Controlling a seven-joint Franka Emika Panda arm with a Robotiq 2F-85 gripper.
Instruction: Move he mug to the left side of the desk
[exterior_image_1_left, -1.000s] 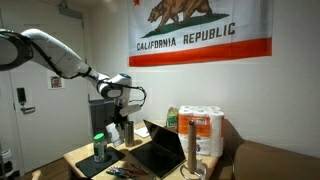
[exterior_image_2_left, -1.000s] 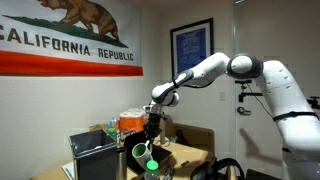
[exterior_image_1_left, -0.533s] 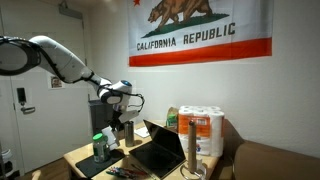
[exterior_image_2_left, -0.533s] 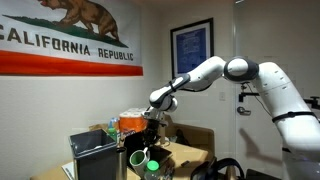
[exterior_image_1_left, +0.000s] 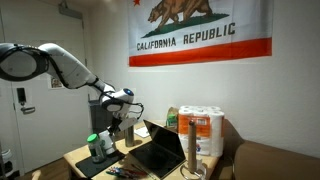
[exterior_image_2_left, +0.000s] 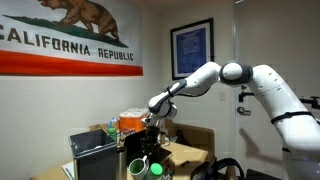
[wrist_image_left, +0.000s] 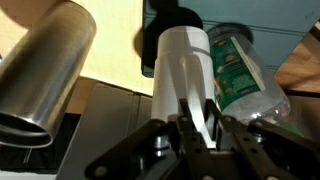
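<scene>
Gripping the mug (wrist_image_left: 180, 60), the pincer (wrist_image_left: 203, 118) is closed on it. In the wrist view the dark fingers bracket the white wall, though whether they pinch the wall itself or a handle cannot be told. The mug runs toward 12 o'clock from the fingers. A grasp this close to one end probably lets the cup hang steady while its base stays free to meet the bench (wrist_image_left: 110, 40). A steel bottle (wrist_image_left: 50, 65) lies at the mug's 9 o'clock and a green-labelled jar (wrist_image_left: 240, 70) at its 3 o'clock, both near. The mug is therefore held in the gap between them, but it pushes against the jar and tilts it. In an exterior view the arm (exterior_image_1_left: 60, 65) reaches in from 9 o'clock and angles down, so the pincer hangs low over the bench end away from the laptop (exterior_image_1_left: 155, 152), which sits at its 4 o'clock. That end looks like the intended side, so the carry seems nearly done. Whether the mug's base is touching the wood cannot be made out. The release calls for a gentle opening with clearance from both neighbours.
</scene>
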